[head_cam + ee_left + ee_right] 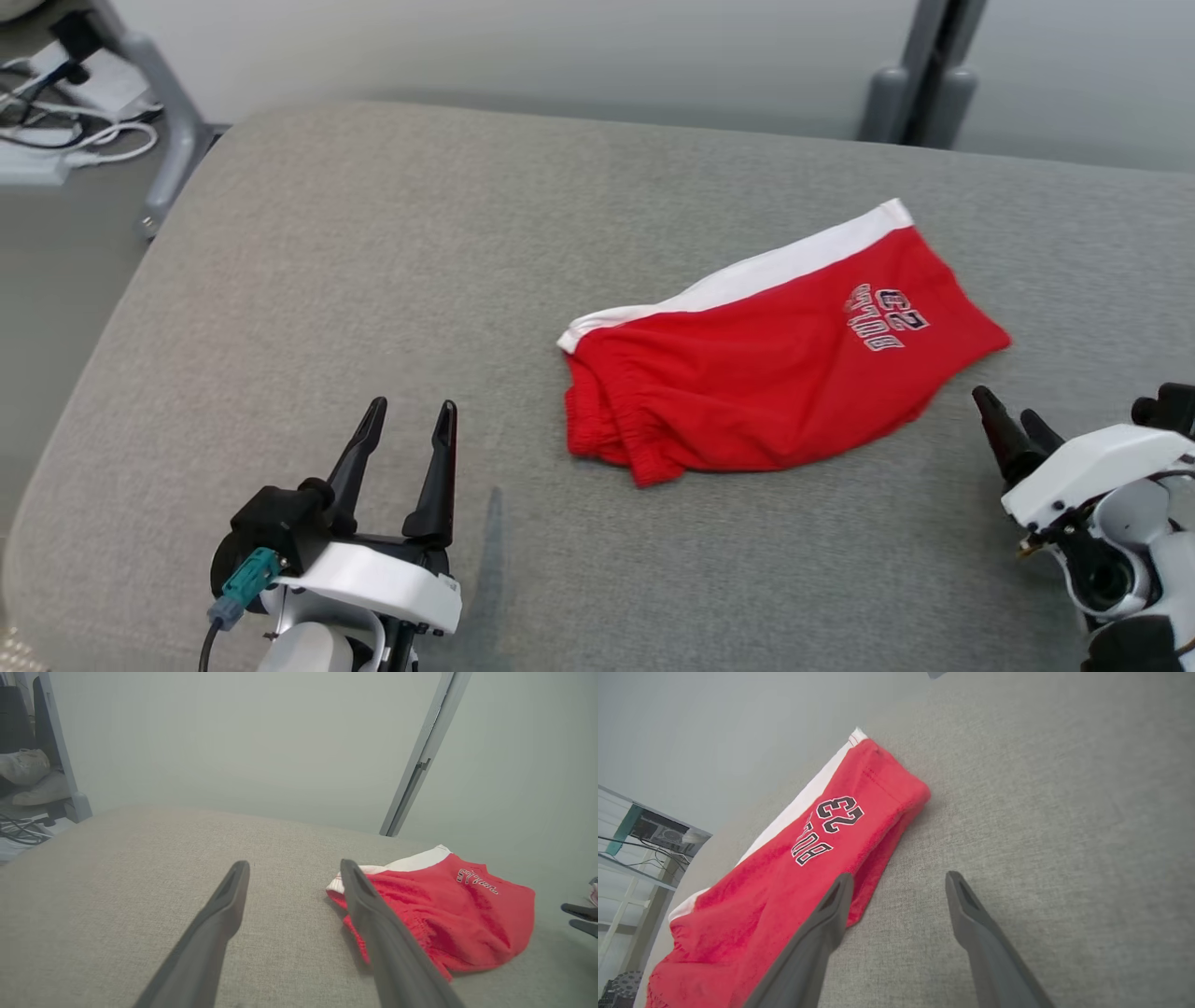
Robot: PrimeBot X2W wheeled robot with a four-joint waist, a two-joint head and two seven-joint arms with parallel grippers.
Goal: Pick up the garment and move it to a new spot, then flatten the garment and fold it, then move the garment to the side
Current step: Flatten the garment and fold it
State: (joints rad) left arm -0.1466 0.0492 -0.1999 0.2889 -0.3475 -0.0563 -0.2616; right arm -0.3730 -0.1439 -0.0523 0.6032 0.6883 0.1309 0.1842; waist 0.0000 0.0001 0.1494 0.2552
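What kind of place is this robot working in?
Probably a lab or test room, not a home: loose cables on the floor, grey metal frame posts, a bare pale wall behind a grey fabric-covered surface holding red shorts.

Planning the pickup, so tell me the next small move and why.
Probably ease the right hand forward and down onto the near edge of the red shorts. Both it and the left hand are open and empty, the shorts lie untouched on the grey pad, and the right hand is closest.

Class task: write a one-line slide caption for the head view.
Red shorts lie on a grey cushion; both sets of jaws stand open and empty.
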